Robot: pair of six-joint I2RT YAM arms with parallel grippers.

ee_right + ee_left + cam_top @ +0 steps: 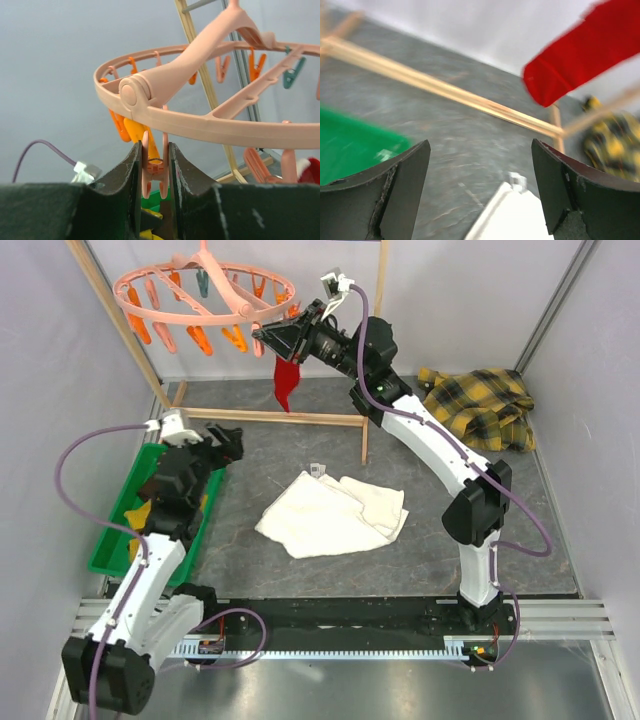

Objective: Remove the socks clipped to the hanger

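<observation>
The salmon-pink hanger [205,290] hangs at the top left from the wooden frame, with pink and orange clips dangling from it. A red sock [286,380] hangs below its right side. It also shows in the left wrist view [580,55]. My right gripper [268,338] is raised to the ring's right edge. In the right wrist view the ring [210,122] runs above the right gripper [155,152], which is shut on a pink clip [155,172] and squeezes it. My left gripper [228,443] is open and empty, well above the table by the green bin, as the left wrist view [480,150] shows.
A green bin [108,552] at the left holds a mustard yellow sock [137,512]. A white towel [330,512] lies mid-table. A yellow-black plaid shirt [480,405] lies at the back right. The wooden frame's bottom bar [270,418] crosses the back.
</observation>
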